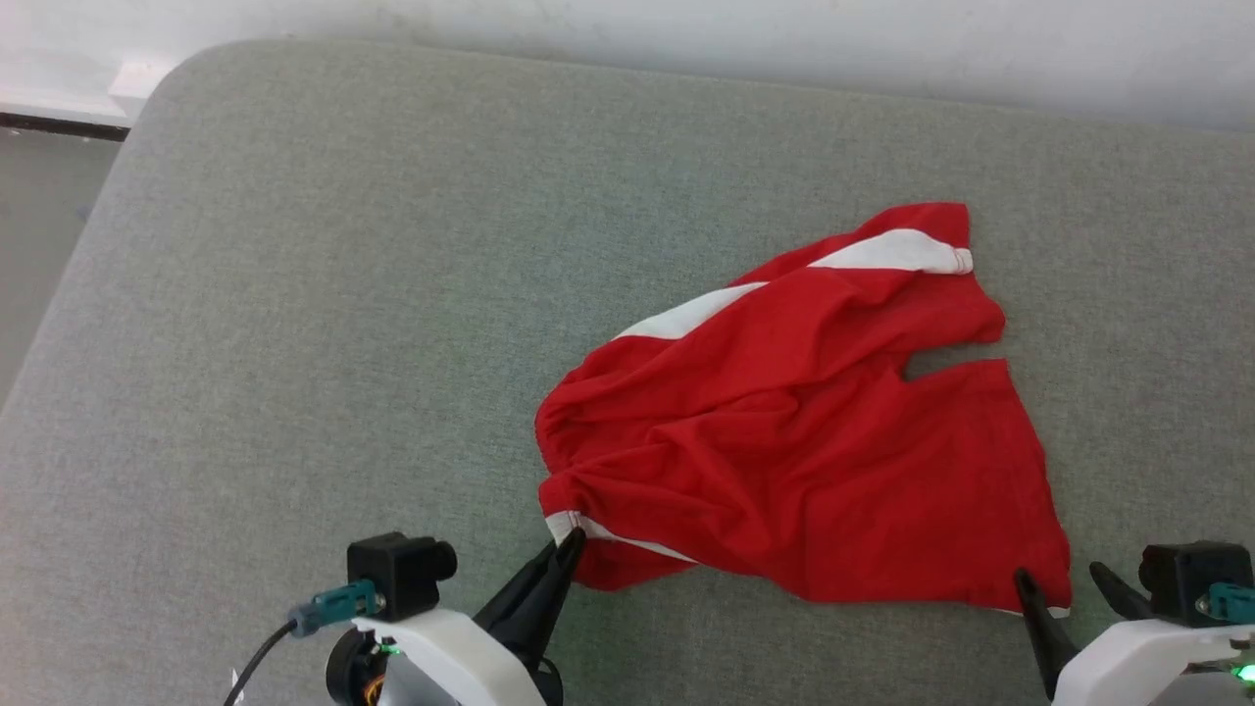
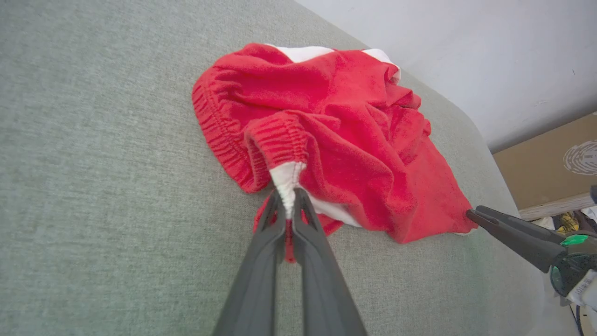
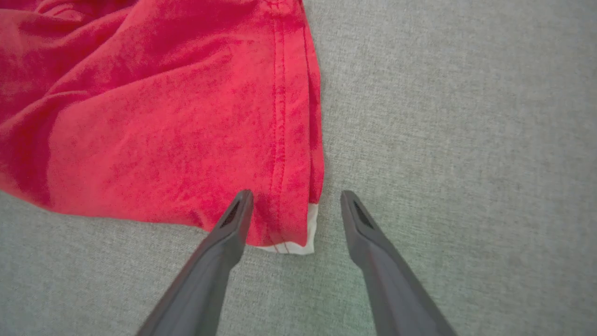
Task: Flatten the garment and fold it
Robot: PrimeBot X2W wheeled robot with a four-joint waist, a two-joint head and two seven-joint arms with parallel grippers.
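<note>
- My left gripper (image 1: pixel 572 539) (image 2: pixel 289 196): fingers pressed together, clamped on a white gathered bit of the garment's elastic waistband (image 2: pixel 219 126); the pinched cloth rises into a small peak at my fingertips.
- My right gripper (image 1: pixel 1059 579) (image 3: pixel 296 196) (image 2: pixel 471 212): fingers spread, holding nothing. One fingertip lies over the red cloth just inside the hem, the other over bare upholstery, and the near right corner of the garment sits between them. I cannot tell whether the tips touch the cloth.
- Garment (image 1: pixel 784 422) (image 2: pixel 345 121) (image 3: pixel 140 116): bright red shorts, crumpled and creased, lying on the padded surface right of its middle, well apart from its far edge and its far left corner. The waistband end is bunched towards my left gripper; the two legs spread away to the right, with a notch between them.
- White side stripe (image 1: pixel 882 253): runs slantwise along the garment's far side.
- White hem trim (image 3: pixel 298 245): a small patch peeping out under the stitched red corner.
- Padded surface (image 1: pixel 294 294): grey-green woven upholstery, rounded at the far left corner.
- Wall (image 1: pixel 686 29): pale, behind the far edge.
- Cardboard box (image 2: pixel 541 163): brown, beyond the surface's right side, in the left wrist view.
</note>
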